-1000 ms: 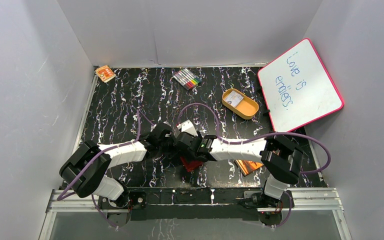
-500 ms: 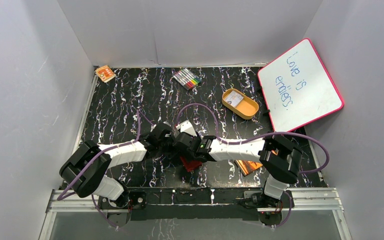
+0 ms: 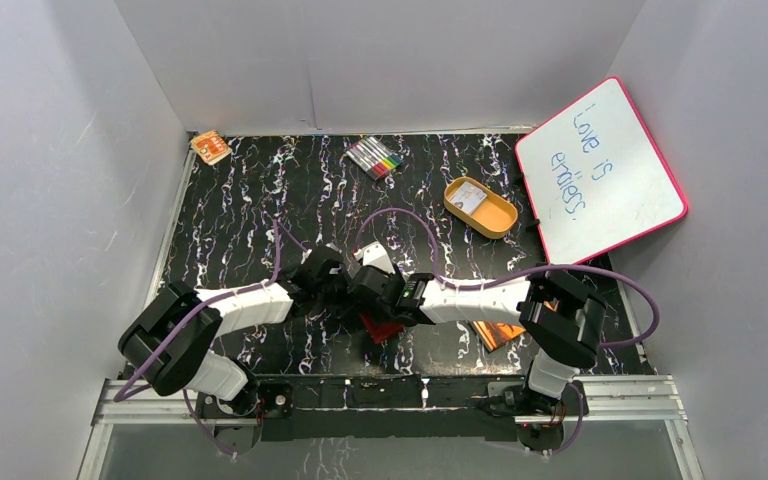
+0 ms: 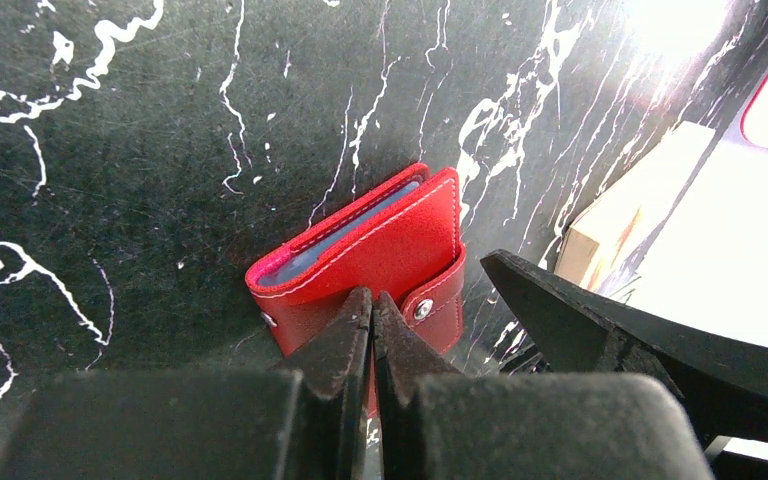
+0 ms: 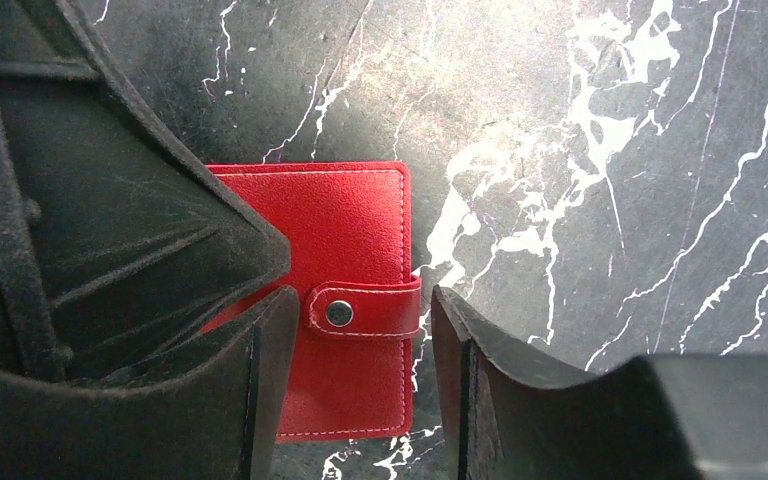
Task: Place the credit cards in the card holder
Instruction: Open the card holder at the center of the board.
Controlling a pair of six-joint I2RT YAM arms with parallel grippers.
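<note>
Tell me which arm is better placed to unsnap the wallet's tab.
Probably the right arm: its jaws stand open on either side of the tab on the closed wallet. The left arm has its jaws shut, tips at the wallet's edge.

red card holder (image 5: 350, 230), folded shut, snap tab fastened, tipped up on its edge

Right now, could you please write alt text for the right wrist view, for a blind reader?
A red card holder stands folded shut on a black, white-veined table, its snap tab with a silver stud between the open fingers of the right gripper. The shut left gripper reaches in from the left, covering part of the holder.
</note>
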